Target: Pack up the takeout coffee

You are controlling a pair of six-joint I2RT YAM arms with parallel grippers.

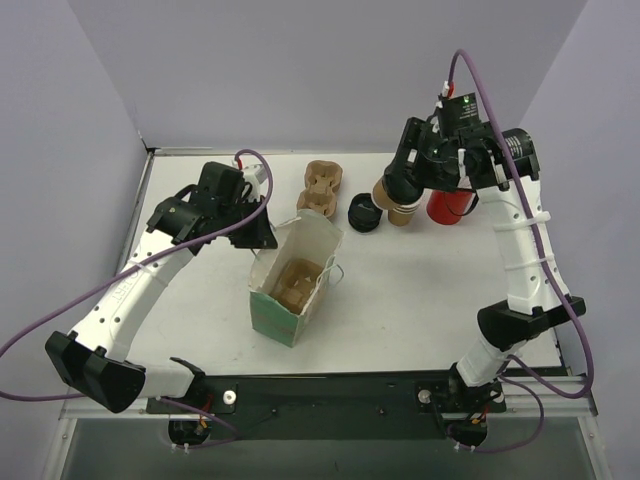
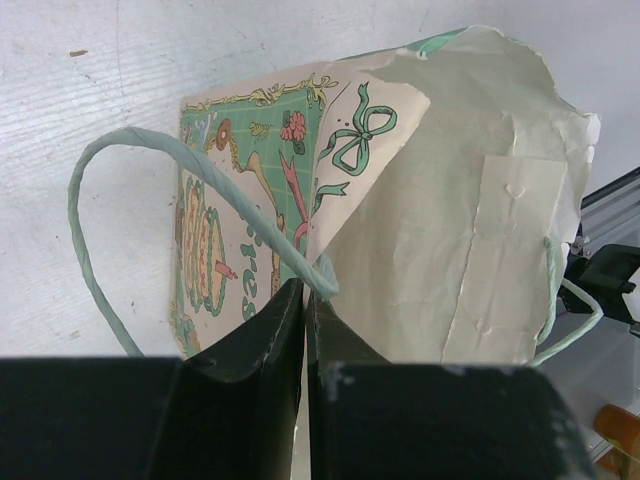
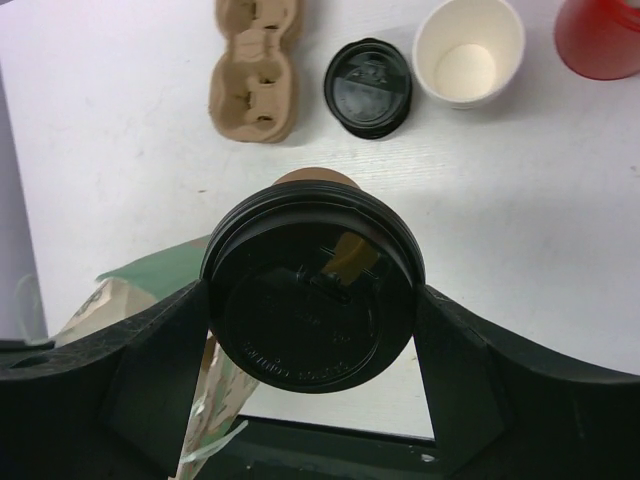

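R pincer [image 3: 315,322] clamps brown kraft cup w/ black lid [image 3: 308,285], aloft; L pincer [image 2: 305,300] pinches green paper bag [image 2: 430,250] by rim; bagging pending.

We see the paper bag [image 2: 250,200] printed green with a tiered cake, a green bow on cream and gold scrollwork; its handle [image 2: 100,160] is pale green. The takeout coffee [image 3: 312,290] is kraft brown, black-lidded. Farther off sit a tan carrier [image 3: 252,70], a black loose lid [image 3: 368,87] and a red cup [image 3: 605,35].
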